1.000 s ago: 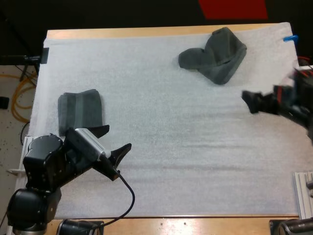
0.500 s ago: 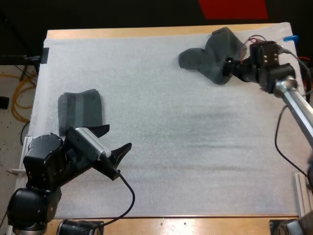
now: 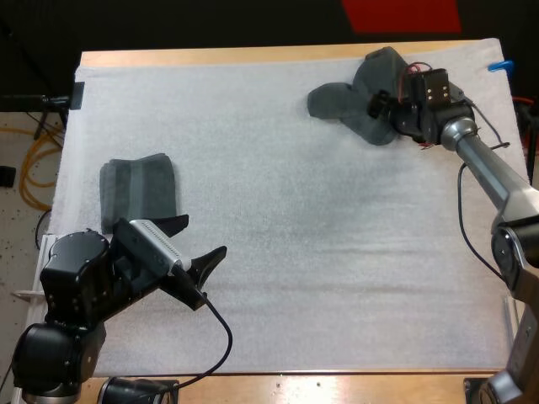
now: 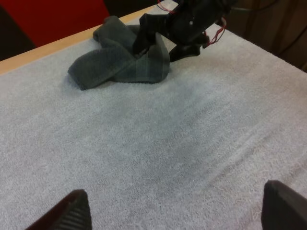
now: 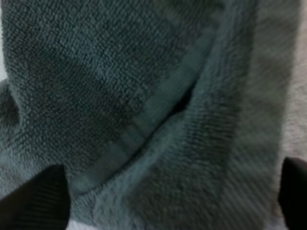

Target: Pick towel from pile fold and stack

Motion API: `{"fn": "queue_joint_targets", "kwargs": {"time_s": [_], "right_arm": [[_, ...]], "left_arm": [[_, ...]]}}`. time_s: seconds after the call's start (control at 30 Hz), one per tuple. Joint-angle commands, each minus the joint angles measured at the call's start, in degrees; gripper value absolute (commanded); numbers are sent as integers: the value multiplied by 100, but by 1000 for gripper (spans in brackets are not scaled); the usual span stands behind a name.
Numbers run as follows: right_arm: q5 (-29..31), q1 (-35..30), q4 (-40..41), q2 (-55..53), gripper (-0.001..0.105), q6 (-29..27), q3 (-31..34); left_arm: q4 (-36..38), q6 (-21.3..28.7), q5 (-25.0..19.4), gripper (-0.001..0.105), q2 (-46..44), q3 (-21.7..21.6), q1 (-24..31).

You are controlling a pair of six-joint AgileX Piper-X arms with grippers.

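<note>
Reaching over to the far side of the table (image 3: 253,56), the right gripper (image 3: 376,105) is now right at the crumpled towel (image 3: 337,101). A moment ago it was out by the right edge of the white mat (image 3: 295,252), well away from the towel. So it has made the big move, and I think the grab comes next.

Its fingers (image 5: 33,196) are spread wide, with the towel's thick hem and a deep fold between them. They are not squeezing the cloth yet. The towel is soft and bunched up, so the fingers may need to go lower to get a good pinch.

The left gripper (image 3: 206,236) has not moved. It waits near the folded towel (image 3: 139,189) on the left of the mat, with its fingers (image 4: 76,211) spread and nothing in them. The fold and the stacking are not yet done.
</note>
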Motion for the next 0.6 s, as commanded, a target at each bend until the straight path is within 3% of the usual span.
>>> {"fn": "queue_joint_targets", "kwargs": {"time_s": [0.0,0.07,0.13,0.17,0.33,0.37,0.47,0.57], "right_arm": [[-124,-15,-59,12,67,86,-116],[-57,-15,-59,13,45,85,-122],[-113,-63,-59,13,11,54,-122],[-168,-74,-59,4,3,38,-122],[-815,-132,-42,-328,0,-397,-122],[-809,-132,69,-696,0,-957,-122],[-761,-96,150,-1409,0,-1804,-122],[-525,-95,150,-2155,0,-2165,-122]], "left_arm": [[-13,-52,79,70,-3,-39,-21],[-13,-52,79,70,16,-39,-21],[-13,-52,79,70,16,-39,-21],[-13,-52,79,70,16,-39,-21],[-13,-52,79,70,16,-39,-21],[-13,-52,79,70,16,-39,-21],[-13,-52,79,70,16,-39,-21],[-13,-52,79,70,16,-39,-21]]}}
